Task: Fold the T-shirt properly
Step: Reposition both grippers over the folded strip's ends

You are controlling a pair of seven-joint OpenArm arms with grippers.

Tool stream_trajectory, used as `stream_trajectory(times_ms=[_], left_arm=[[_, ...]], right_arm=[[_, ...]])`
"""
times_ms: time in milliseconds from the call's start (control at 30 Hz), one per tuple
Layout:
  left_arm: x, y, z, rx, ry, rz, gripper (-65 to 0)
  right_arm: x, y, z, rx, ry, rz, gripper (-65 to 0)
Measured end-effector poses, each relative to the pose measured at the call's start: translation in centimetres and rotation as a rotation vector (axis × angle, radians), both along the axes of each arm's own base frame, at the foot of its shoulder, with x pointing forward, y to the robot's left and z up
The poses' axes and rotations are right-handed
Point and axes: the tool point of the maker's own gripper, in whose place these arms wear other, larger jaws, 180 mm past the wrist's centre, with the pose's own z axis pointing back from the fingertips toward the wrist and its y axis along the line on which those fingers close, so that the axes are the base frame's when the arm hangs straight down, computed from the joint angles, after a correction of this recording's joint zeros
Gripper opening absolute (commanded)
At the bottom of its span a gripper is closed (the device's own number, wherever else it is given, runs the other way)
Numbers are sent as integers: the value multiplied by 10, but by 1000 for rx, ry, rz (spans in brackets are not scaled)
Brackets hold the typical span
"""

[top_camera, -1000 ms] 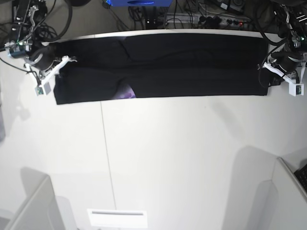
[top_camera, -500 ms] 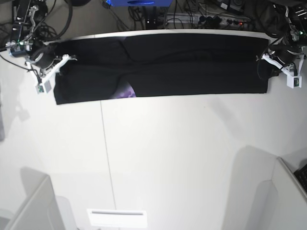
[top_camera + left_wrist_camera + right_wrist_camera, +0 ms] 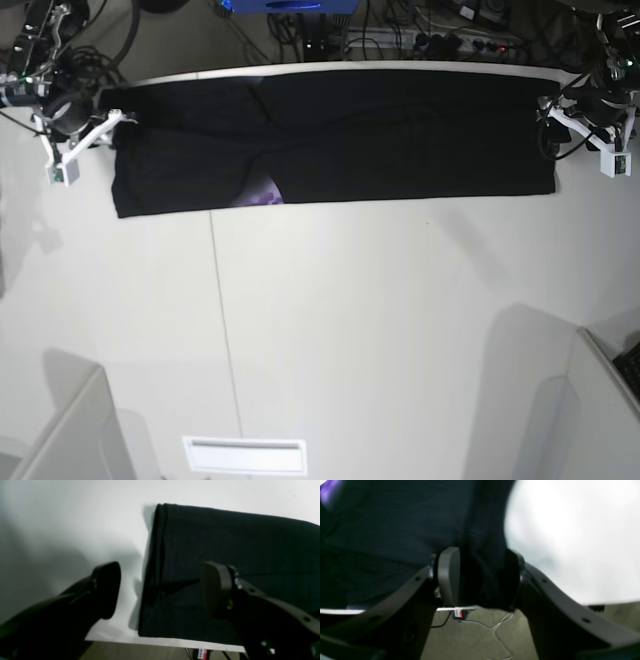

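The T-shirt [image 3: 340, 140] lay as a long black band along the worktop's [image 3: 330, 330] far edge, purple print peeking out underneath. My left gripper [image 3: 160, 590] gaped wide, straddling its far-right end; my right gripper [image 3: 480, 577] was part open at the far-left corner.

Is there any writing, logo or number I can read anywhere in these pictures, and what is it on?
None can be read.
Small red-and-white tag hanging below the table edge: it bears dark marks, too blurred to read.
The same kind of tag in the left wrist view: too small to read.
T-shirt: only a purple patch of print shows, with no letters visible.
White label on the table's near edge: no text can be made out.
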Motion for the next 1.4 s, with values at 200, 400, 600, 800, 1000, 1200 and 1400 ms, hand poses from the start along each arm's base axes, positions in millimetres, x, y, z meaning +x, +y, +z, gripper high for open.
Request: stream_trajectory(times_ms=[200,400,600,800,1000,1200,1400], left_arm=[[2,-2,11,-117,-95,79,-642],[4,-8,-5,-80,-65,99,-650],[4,-17,-38,-23,37,85,-650],[-2,-10,-72,-75,111,140,-650],[23,-7,-80,-135,59,173,-650],[52,-8,-80,-178,21,190,-650],[71,-8,-73,-187,5,184,-650]], right_arm=[[8,29,10,16,-71,158,-609],[16,46,-5,76,-65,200,-650],[15,38,-39,137,22,144,-650],[26,29,-55,182,16,98,-650],[43,19,-59,203,0,73,-650],[73,19,-59,244,-29,48,-650],[90,18,-53,231,-42,54,-650]])
